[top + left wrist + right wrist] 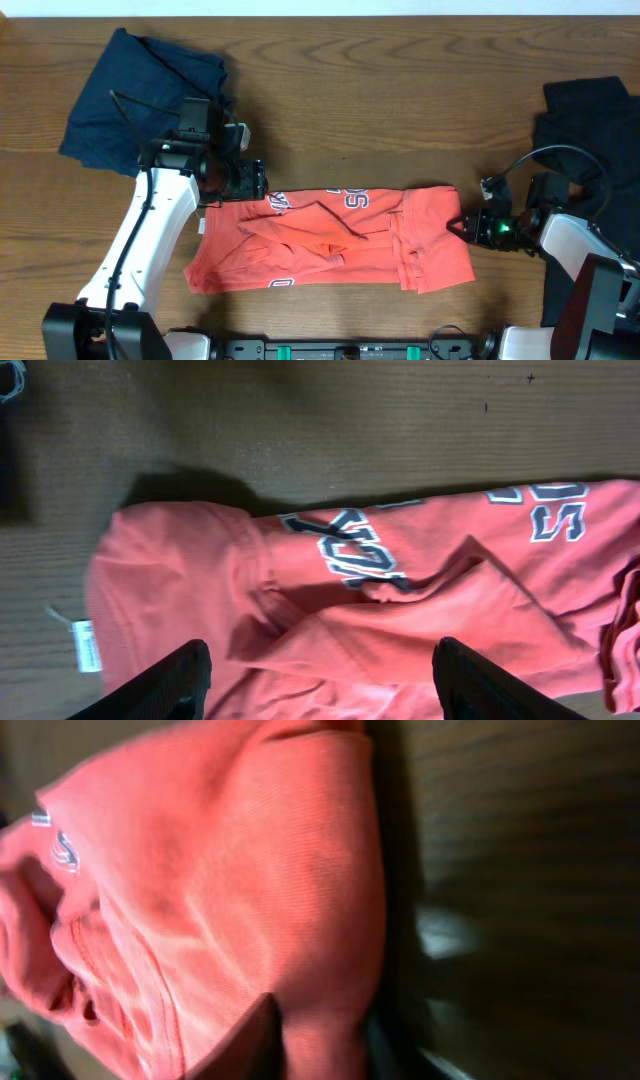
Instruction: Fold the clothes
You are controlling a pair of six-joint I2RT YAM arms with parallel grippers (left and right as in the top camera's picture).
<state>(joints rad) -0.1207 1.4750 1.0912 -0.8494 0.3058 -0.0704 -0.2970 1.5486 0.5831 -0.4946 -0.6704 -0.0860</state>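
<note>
The coral-red T-shirt (pixel 340 240) lies crumpled into a wide band mid-table, white lettering showing. My left gripper (pixel 236 180) is open well above its far left edge; in the left wrist view both fingers straddle the cloth (pixel 400 620) and the white neck label (pixel 88 645) shows at left. My right gripper (pixel 458 226) is closing on the shirt's right edge; the right wrist view shows the fabric (pixel 240 870) between the fingers (pixel 320 1040). A dark navy garment (pixel 140 95) lies at far left, a black one (pixel 585 120) at far right.
The bare wooden tabletop (pixel 400 100) stretches behind the shirt. The left arm (pixel 150 240) crosses the front left and the right arm (pixel 580 260) sits at the front right, next to the black garment.
</note>
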